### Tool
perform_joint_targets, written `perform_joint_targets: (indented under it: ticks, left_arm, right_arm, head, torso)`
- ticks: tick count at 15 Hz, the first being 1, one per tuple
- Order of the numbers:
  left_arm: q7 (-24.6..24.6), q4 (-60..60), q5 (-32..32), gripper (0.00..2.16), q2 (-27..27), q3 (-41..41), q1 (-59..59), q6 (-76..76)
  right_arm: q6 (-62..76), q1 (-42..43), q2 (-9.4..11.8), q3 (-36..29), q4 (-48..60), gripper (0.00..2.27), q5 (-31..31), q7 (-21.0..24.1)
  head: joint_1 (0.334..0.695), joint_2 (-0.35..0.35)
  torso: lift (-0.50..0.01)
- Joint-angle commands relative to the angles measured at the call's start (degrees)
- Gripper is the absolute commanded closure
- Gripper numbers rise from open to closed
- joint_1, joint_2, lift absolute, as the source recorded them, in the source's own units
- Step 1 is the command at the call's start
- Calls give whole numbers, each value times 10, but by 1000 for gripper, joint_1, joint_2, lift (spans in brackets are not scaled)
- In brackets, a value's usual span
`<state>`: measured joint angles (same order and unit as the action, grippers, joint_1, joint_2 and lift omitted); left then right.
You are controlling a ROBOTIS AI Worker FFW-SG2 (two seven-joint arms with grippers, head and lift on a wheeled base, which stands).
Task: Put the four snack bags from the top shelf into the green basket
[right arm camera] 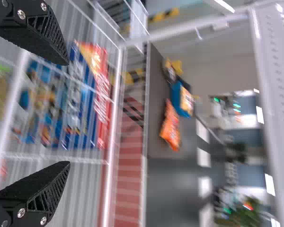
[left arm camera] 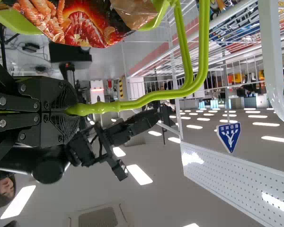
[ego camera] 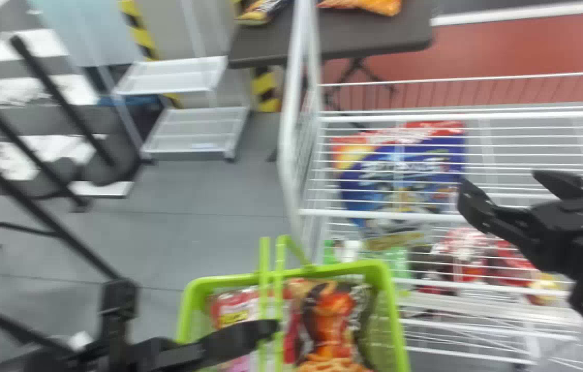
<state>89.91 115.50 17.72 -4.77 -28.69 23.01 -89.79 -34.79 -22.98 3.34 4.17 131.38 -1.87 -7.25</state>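
Note:
My left gripper (ego camera: 271, 328) holds the green basket (ego camera: 395, 320) by its upright handles at the bottom centre of the head view. In the left wrist view, that gripper (left arm camera: 72, 109) is closed around the green handle (left arm camera: 151, 97). Snack bags lie inside the basket, among them a dark and orange one (ego camera: 334, 310) and a red and white one (ego camera: 229, 305). My right gripper (ego camera: 501, 187) hovers over the wire shelf (ego camera: 519, 118), right of the basket, its fingers apart. Nothing is between the fingers of the gripper (right arm camera: 68, 113) in the right wrist view.
A large blue package (ego camera: 400, 170) lies beneath the shelf wires, with red and green packs lower down. The rack's white side frame (ego camera: 287, 134) rises behind the basket. Farther back, a dark table (ego camera: 364, 36) carries other bags. A white rack (ego camera: 178, 77) stands at the back left.

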Motion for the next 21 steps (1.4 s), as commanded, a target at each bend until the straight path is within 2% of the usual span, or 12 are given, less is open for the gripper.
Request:
perform_joint_targets:
  ticks: [1,2,4,8,21]
  left_arm:
    - [7,-3,0,2135,-2,1,-5,-2]
    - [7,-3,0,2135,-2,1,-5,-2]
    - [7,-7,4,2135,-7,-1,-6,-2]
    - [7,-10,6,2135,-4,-12,-4,-2]
    - [7,10,12,2135,5,-21,12,-2]
  right_arm:
    - [76,-15,-1,-25,-54,46,8,9]
    - [113,-23,-2,-35,-71,46,8,10]
    - [216,-52,-3,-70,-100,46,-15,9]
    - [310,-92,-3,-92,-121,46,-30,-1]
    - [346,-109,-3,-96,-132,66,-48,-1]
  head:
    - [695,61]
    - [695,20]
    - [695,-11]
    - [695,-90]
    - [695,-107]
  torso:
    - [0]
    - [0]
    - [0]
    - [0]
    - [0]
